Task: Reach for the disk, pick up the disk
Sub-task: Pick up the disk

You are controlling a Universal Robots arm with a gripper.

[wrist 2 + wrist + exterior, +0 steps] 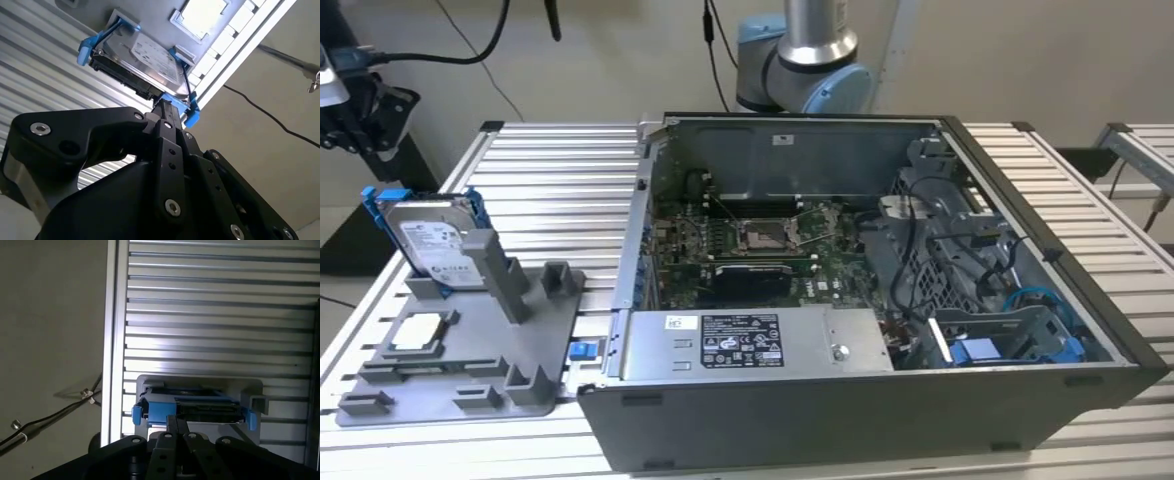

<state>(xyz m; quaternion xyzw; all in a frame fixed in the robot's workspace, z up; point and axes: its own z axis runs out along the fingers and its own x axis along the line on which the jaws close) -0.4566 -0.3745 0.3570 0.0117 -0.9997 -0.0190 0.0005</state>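
Now we log the pincer (167, 106) closed, empty, apart from the holder (478, 352) bearing the upright disk (432, 240); likely stiff, weighty: grip bracketed edges.

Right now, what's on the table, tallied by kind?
disk: 1
chip: 1
grey fixture: 1
open computer case: 1
Total: 4
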